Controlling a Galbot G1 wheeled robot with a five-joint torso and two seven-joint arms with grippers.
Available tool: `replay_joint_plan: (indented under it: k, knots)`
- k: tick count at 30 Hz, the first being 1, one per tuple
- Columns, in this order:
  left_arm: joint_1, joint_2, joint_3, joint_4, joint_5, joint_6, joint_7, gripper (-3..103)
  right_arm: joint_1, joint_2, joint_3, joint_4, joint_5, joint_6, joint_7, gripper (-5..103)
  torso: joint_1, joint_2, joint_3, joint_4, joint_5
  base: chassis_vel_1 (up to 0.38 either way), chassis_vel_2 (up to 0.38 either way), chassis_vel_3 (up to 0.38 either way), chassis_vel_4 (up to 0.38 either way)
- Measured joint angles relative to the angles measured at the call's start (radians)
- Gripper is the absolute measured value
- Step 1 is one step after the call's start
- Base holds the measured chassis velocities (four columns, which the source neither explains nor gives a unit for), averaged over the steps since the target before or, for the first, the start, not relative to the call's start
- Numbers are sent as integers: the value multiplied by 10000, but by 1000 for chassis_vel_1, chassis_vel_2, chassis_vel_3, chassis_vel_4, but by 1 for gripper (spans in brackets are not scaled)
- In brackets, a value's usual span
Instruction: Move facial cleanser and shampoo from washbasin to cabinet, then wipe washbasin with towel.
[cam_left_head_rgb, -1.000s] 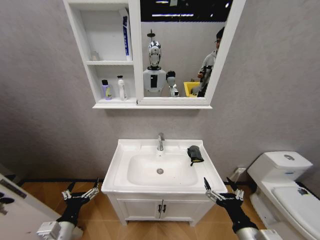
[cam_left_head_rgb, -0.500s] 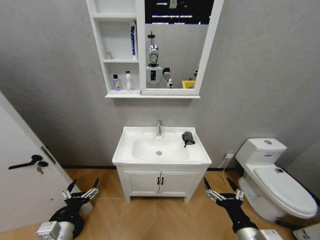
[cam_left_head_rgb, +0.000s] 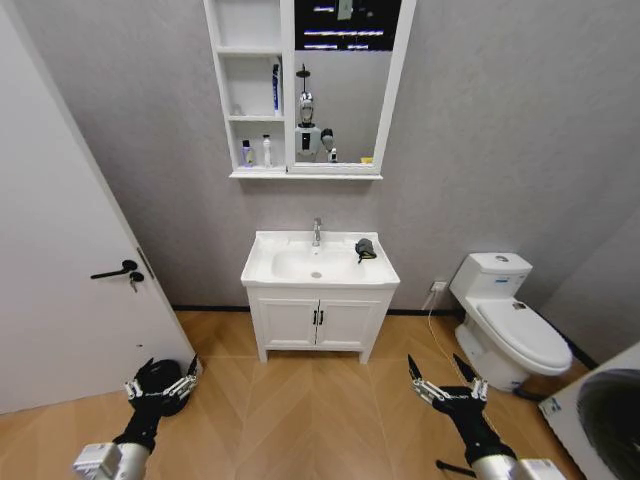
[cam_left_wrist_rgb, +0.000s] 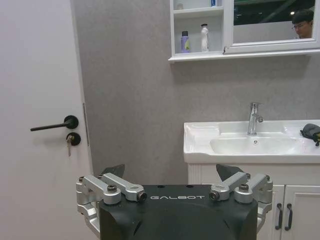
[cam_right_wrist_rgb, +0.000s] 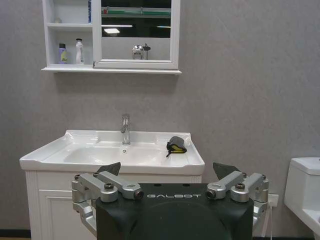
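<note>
Hanging low over the wooden floor (cam_left_head_rgb: 300, 400), left gripper (cam_left_head_rgb: 160, 382) and right gripper (cam_left_head_rgb: 447, 384) stay released; towel (cam_right_wrist_rgb: 175, 145) lies on washbasin (cam_right_wrist_rgb: 45, 157) right rim, bottles (cam_left_wrist_rgb: 194, 40) in cabinet (cam_left_wrist_rgb: 200, 56).

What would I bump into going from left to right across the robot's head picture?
Door → cabinet → washbasin → towel → toilet.
</note>
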Motion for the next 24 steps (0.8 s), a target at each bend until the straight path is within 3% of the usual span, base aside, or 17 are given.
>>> replay_joint_plan:
  k: [2, 4, 6, 7, 8, 10, 13, 16, 24]
  knots:
    - [0, 0, 2, 1, 0, 0, 1, 100, -1, 0, 0, 1, 0, 0, 0, 100, 0, 0, 0, -5, -12, 340, -402, -335, 361]
    - [0, -1, 2, -1, 0, 0, 2, 100, 1, -2, 1, -1, 0, 0, 1, 100, 1, -2, 2, 0, 20, 399, -342, -348, 327]
    - [0, 0, -1, 0, 0, -1, 0, 100, 1, 0, 0, 0, 0, -1, 0, 100, 0, 0, 1, 1, 10, 335, -331, -303, 350]
    - [1, 0, 2, 1, -1, 0, 1, 100, -2, 0, 1, 2, 0, 0, 0, 100, -3, 1, -1, -4, -16, 306, -362, -303, 350]
    - [2, -1, -2, 0, 0, -1, 1, 100, -1, 0, 0, 0, 0, -1, 0, 100, -6, 1, 0, 2, 13, 306, -274, -306, 294]
    - [3, -1, 0, -1, -1, -1, 1, 100, -1, 0, 0, 0, 0, -1, 0, 100, -7, 3, -1, -2, 18, 298, -274, -306, 263]
    - [4, -1, -2, 0, -1, -1, -2, 100, -1, 0, -1, 1, 0, -1, 0, 100, -8, 4, -3, 4, -7, 141, -41, -173, 190]
    - [0, 0, 3, 0, -1, -1, 3, 100, -1, 0, 0, 0, 0, -1, 1, 100, -5, 1, 0, -8, 9, 0, -13, -77, 41]
    - [-2, 0, 3, 0, -1, 0, 3, 100, 3, 0, 1, 0, 0, -1, 1, 100, 15, -7, 4, 3, 6, -62, 7, 65, -23]
